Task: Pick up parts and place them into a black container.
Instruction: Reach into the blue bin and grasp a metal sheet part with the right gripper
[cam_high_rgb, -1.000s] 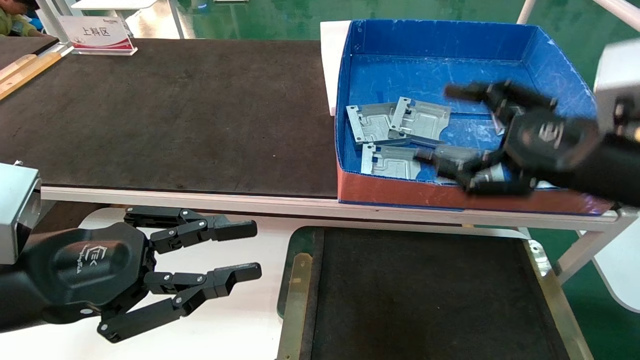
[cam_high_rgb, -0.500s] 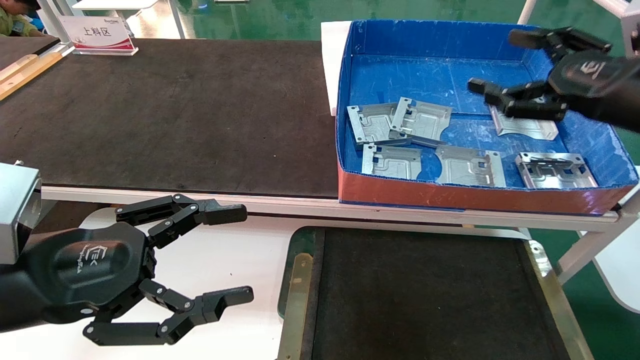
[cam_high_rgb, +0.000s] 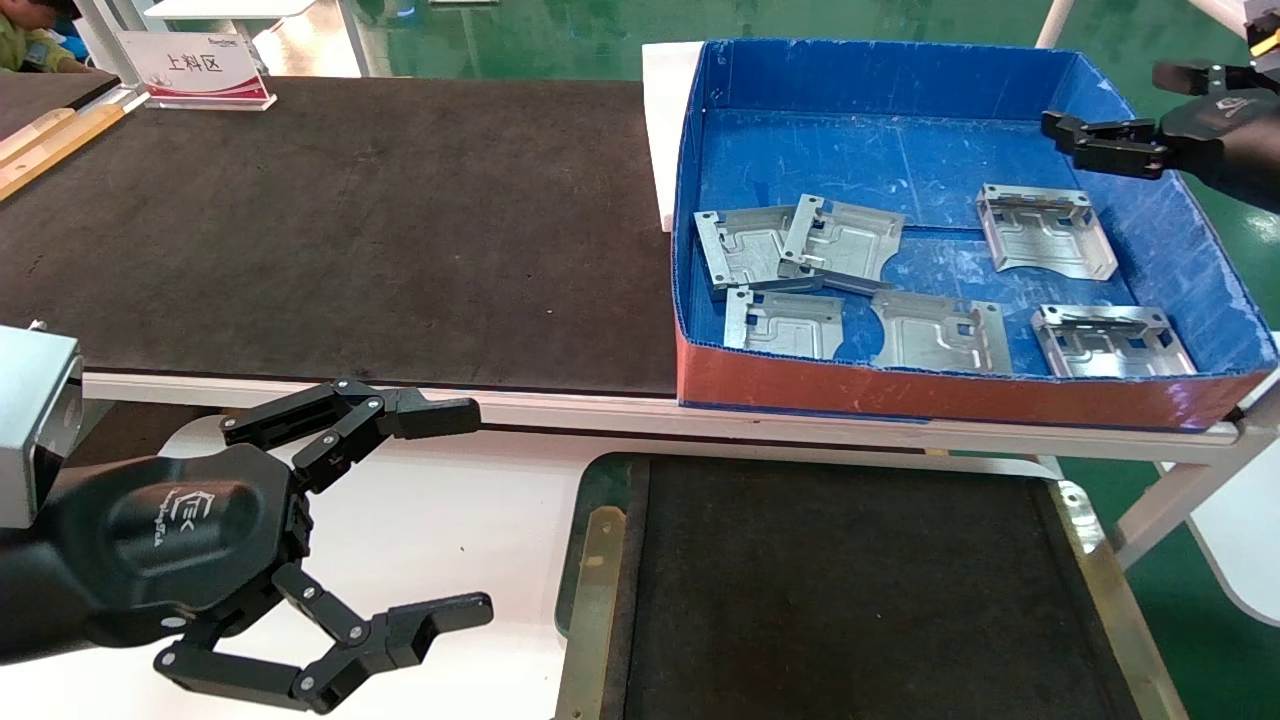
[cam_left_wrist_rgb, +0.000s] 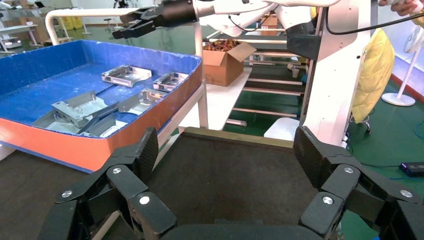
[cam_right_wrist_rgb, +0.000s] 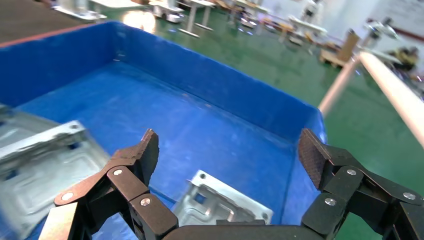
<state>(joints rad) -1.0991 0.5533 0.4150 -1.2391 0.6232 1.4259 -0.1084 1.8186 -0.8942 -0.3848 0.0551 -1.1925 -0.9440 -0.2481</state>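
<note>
Several silver-grey parts lie in the blue box: two overlapping at the left (cam_high_rgb: 800, 243), two at the front (cam_high_rgb: 940, 332), one at the front right (cam_high_rgb: 1112, 340) and one at the far right (cam_high_rgb: 1045, 230). My right gripper (cam_high_rgb: 1115, 100) is open and empty, raised over the box's far right corner, above that far right part (cam_right_wrist_rgb: 220, 207); its own view (cam_right_wrist_rgb: 230, 147) shows the wide gap. My left gripper (cam_high_rgb: 455, 512) is open and empty, low at the left, beside the black container (cam_high_rgb: 597, 570). The container's felt floor is bare in the left wrist view (cam_left_wrist_rgb: 227, 152).
The blue box with the red front (cam_high_rgb: 900, 385) stands on the right end of a table covered by a big black mat (cam_high_rgb: 350, 230). A sign stand (cam_high_rgb: 195, 70) is at the far left. A white post and a cardboard box (cam_left_wrist_rgb: 225, 62) stand beyond the container.
My right gripper has risen from over the front parts and moved back and right to the box's far corner, still empty. My left gripper's fingers have spread wider.
</note>
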